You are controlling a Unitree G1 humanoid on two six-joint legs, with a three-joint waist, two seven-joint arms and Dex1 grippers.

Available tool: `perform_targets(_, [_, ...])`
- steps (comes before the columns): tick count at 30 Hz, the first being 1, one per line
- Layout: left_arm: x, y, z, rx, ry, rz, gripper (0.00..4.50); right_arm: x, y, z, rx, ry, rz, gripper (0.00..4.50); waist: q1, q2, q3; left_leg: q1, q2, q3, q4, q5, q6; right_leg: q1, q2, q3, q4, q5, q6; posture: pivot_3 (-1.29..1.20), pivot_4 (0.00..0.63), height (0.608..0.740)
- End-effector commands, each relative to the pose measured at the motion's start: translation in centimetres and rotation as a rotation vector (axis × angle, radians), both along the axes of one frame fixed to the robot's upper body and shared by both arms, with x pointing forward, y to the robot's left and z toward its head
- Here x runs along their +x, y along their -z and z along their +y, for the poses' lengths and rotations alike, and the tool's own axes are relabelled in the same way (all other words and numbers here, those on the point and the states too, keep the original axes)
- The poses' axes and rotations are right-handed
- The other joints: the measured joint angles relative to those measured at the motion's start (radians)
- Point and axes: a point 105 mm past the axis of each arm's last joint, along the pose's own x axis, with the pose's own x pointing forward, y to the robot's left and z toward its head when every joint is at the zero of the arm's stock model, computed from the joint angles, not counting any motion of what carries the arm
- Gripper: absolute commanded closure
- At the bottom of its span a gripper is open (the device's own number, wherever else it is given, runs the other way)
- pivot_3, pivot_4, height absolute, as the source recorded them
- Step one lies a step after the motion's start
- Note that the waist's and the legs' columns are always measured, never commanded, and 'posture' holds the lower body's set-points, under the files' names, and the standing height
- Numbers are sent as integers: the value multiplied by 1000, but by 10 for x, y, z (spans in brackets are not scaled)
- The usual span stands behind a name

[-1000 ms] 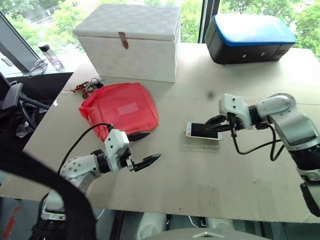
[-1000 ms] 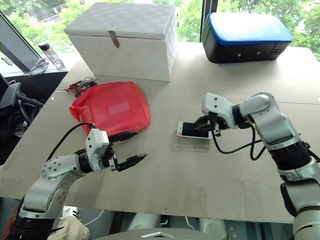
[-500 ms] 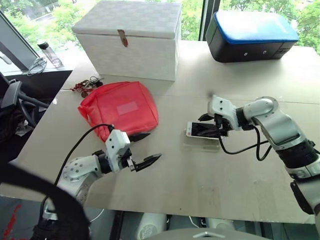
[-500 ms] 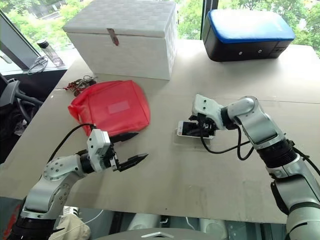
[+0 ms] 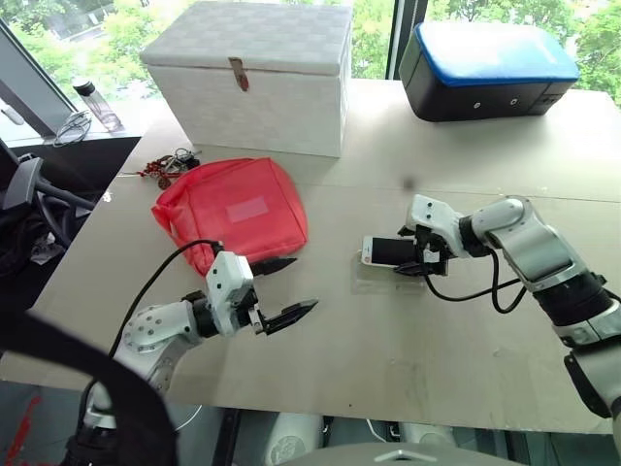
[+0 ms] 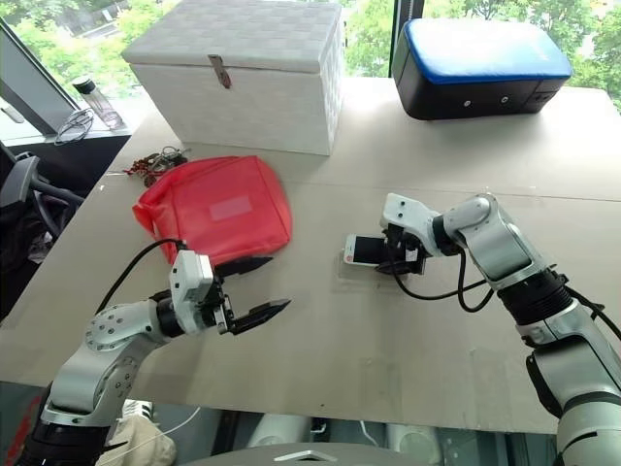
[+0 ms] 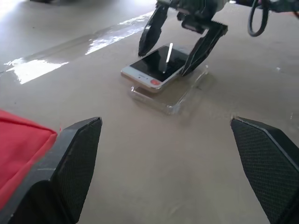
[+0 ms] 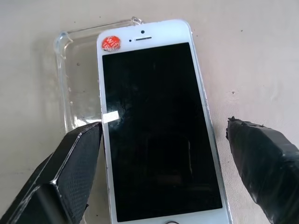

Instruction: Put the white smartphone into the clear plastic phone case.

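Observation:
The white smartphone (image 8: 156, 126) lies screen up on the clear plastic phone case (image 8: 77, 84), shifted sideways so that one long side and one end of the case show beside it. From the left wrist, the smartphone (image 7: 161, 65) looks propped on the case's (image 7: 182, 95) rim rather than sunk into it. My right gripper (image 5: 406, 252) is open, tilted down over the phone with one finger on each long side, touching neither. My left gripper (image 5: 302, 282) hovers open over the table in front of the red pouch, holding nothing.
A red pouch (image 5: 233, 209) lies at the left, with keys (image 5: 170, 167) behind it. A white woven box (image 5: 252, 78) and a blue-topped black case (image 5: 485, 68) stand at the back. A bottle (image 5: 97, 107) sits on the ledge at the far left.
My right gripper has gone from nearly shut above the phone's end to open. It has sunk a little, and its fingers now straddle the phone. The left arm has stayed put.

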Motion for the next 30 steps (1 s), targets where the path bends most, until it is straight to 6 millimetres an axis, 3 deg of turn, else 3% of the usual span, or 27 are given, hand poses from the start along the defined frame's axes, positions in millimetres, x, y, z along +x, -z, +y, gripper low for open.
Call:
perform_targets(1, [-12, -22, 3, -24, 67, -139, 0, 1, -9, 2, 1, -14, -32, 45, -1, 0, 0, 0, 0, 0, 0, 0, 0, 0, 0, 0, 0, 0, 0, 0, 150, 740])
perform_targets(5, [-16, -23, 16, -43, 104, -22, 0, 0, -9, 1, -3, -21, -26, 45, -1, 0, 0, 0, 0, 0, 0, 0, 0, 0, 0, 0, 0, 0, 0, 0, 150, 740])
perform_targets(10, [-10, -27, 18, -31, 87, -42, 0, -1, -11, -1, -1, -23, -23, 1553, 1, 0, 0, 0, 0, 0, 1, 0, 0, 0, 0, 0, 0, 0, 0, 0, 150, 740])
perform_targets(23, [-8, -30, 9, -34, 83, -52, 0, -16, -36, -4, -3, -98, -74, 1542, 0, 0, 0, 0, 0, 0, 1, 0, 0, 0, 1, 0, 1, 0, 0, 0, 150, 740])
perform_targets(30, [-6, -30, 3, -36, 85, -48, 0, -25, -12, -10, -121, -119, -63, 1542, 1, 0, 0, 0, 0, 0, 1, 0, 0, 0, 1, 0, 1, 0, 0, 0, 150, 740])
